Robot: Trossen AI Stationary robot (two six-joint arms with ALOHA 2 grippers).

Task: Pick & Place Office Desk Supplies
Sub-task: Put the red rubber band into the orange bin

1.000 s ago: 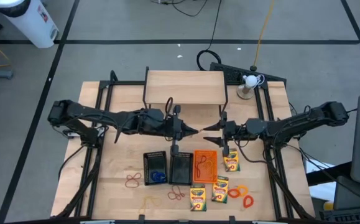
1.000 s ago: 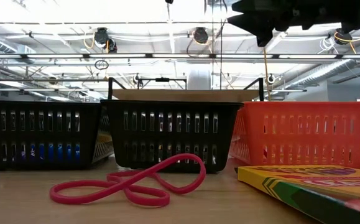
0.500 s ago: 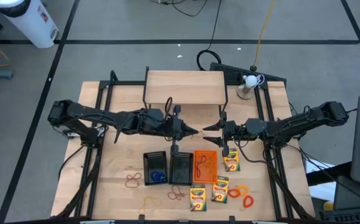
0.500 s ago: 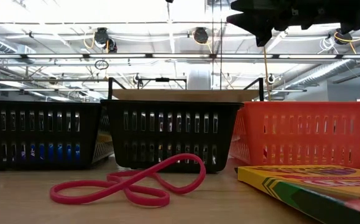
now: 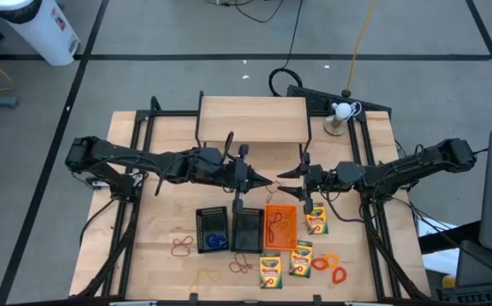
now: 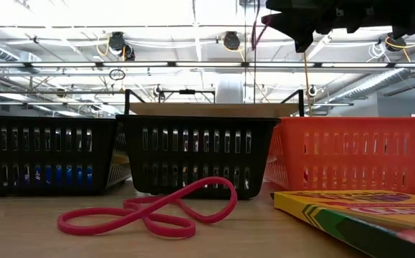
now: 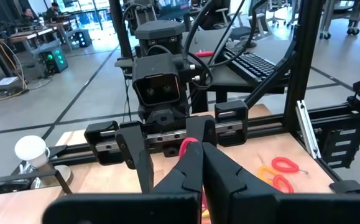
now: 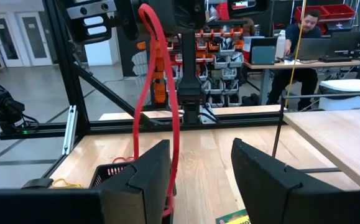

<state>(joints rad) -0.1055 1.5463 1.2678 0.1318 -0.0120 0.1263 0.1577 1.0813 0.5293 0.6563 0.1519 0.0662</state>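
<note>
We see a red rubber band (image 8: 158,93) hanging pinched in the left gripper (image 5: 267,180), above the orange tray (image 5: 281,225) on the pale wooden worktop (image 5: 156,229). The right gripper (image 5: 281,174) faces it, fingers spread, holding nothing. Behind the worktop, a person (image 8: 307,31) sits at a desk.
</note>
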